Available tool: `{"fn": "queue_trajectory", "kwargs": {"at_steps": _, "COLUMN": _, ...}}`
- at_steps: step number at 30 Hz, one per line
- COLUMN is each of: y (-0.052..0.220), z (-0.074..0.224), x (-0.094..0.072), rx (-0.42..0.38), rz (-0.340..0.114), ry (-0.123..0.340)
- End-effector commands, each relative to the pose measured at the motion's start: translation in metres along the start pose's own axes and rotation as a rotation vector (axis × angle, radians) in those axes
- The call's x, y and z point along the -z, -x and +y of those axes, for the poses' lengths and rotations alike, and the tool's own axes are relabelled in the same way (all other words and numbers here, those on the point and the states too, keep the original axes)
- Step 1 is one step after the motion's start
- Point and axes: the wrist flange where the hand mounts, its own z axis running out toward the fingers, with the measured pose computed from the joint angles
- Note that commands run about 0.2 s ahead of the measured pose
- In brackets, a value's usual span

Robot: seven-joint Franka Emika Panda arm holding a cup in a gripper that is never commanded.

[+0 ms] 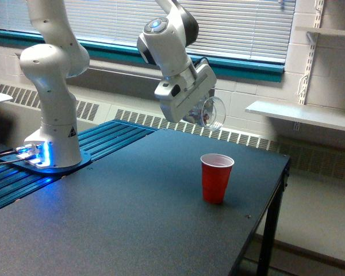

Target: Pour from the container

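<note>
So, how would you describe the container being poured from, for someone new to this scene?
Follow the white robot arm to its gripper above the dark table. The clear tumbler is held there, tipped sideways, transparent unlike the opaque red cup standing below.

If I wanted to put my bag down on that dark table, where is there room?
Most of the table is bare: the whole near stretch in front of the red cup, and the patch between the cup and the robot base. Busiest is above and behind the cup, where the gripper holds the clear cup tilted.
</note>
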Motion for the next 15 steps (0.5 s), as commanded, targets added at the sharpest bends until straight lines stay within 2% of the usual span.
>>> {"fn": "queue_trajectory", "kwargs": {"at_steps": 1, "y": -0.007, "z": -0.012, "x": 0.004, "rx": 0.003, "rz": -0.016, "ry": -0.041}}
{"fn": "queue_trajectory", "kwargs": {"at_steps": 5, "y": -0.008, "z": -0.016, "x": 0.002, "rx": -0.015, "rz": -0.028, "ry": -0.049}}
{"fn": "queue_trajectory", "kwargs": {"at_steps": 9, "y": -0.012, "z": -0.024, "x": 0.007, "rx": -0.047, "rz": -0.043, "ry": -0.091}}
{"fn": "queue_trajectory", "kwargs": {"at_steps": 15, "y": -0.008, "z": -0.029, "x": 0.005, "rx": -0.075, "rz": -0.085, "ry": -0.121}}
